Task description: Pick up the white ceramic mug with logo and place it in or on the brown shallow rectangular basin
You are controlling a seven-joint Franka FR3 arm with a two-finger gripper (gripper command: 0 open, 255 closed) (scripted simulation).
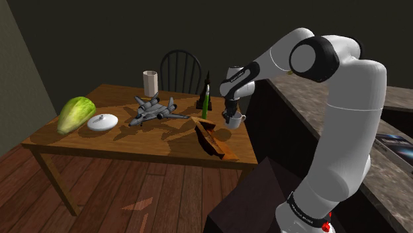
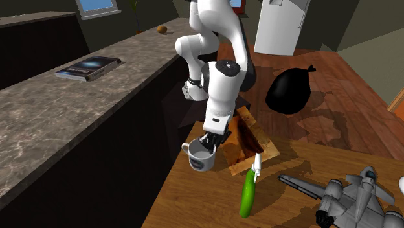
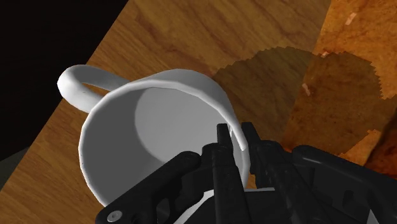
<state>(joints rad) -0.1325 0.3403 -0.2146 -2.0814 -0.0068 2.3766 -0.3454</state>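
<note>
A white mug [image 1: 233, 120] hangs upright a little above the wooden table's edge nearest the counter, and its shadow falls on the wood below. My gripper [image 1: 230, 112] comes down from above, shut on the mug's rim [image 3: 236, 136], one finger inside and one outside. The mug's handle [image 3: 75, 86] points away from the fingers. In the second exterior view the mug [image 2: 200, 157] hangs under the gripper [image 2: 210, 144]. The brown shallow basin [image 1: 210, 141] lies on the table just beside the mug, toward the front edge, also seen as the basin [image 2: 251, 137] and the basin [image 3: 347, 70].
A green bottle [image 1: 205, 102] stands close behind the basin, and a dark bottle [image 1: 206, 86] behind that. A grey toy jet [image 1: 156, 110], a white lid [image 1: 102, 122], a green cabbage [image 1: 75, 113] and a tall cup [image 1: 150, 81] take up the table's left. A stone counter [image 2: 71, 110] runs beside the table.
</note>
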